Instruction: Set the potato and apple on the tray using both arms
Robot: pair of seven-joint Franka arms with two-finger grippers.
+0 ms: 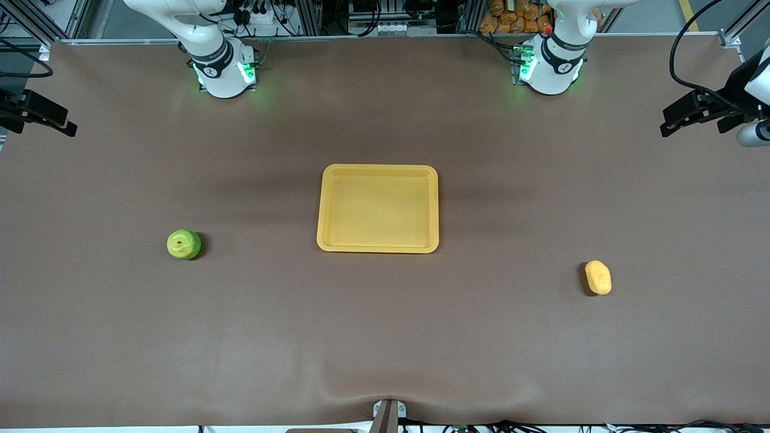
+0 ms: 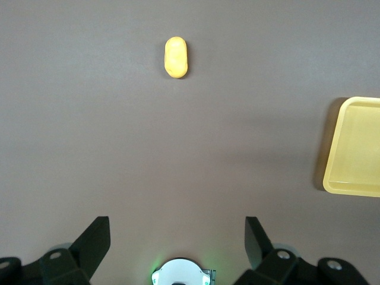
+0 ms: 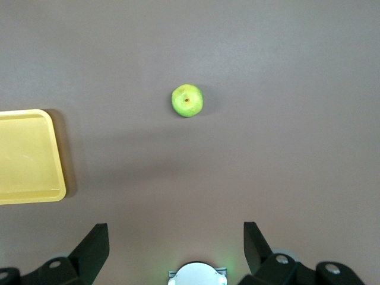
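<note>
The yellow-orange tray (image 1: 378, 169) lies empty at the middle of the table. The green apple (image 1: 183, 244) sits on the table toward the right arm's end, apart from the tray. The yellow potato (image 1: 598, 277) lies toward the left arm's end, a little nearer the front camera than the tray. My left gripper (image 2: 178, 228) is open and empty, high over the table near its own base, with the potato (image 2: 176, 57) and a tray edge (image 2: 333, 178) below. My right gripper (image 3: 176, 233) is open and empty, high near its base, with the apple (image 3: 187, 100) and a tray corner (image 3: 57, 155) below.
The arm bases (image 1: 224, 72) (image 1: 550, 67) stand at the table's back edge. My black grippers jut in at both table ends (image 1: 36, 114) (image 1: 698, 111). A small bracket (image 1: 388, 415) sits at the front edge. Brown matting covers the table.
</note>
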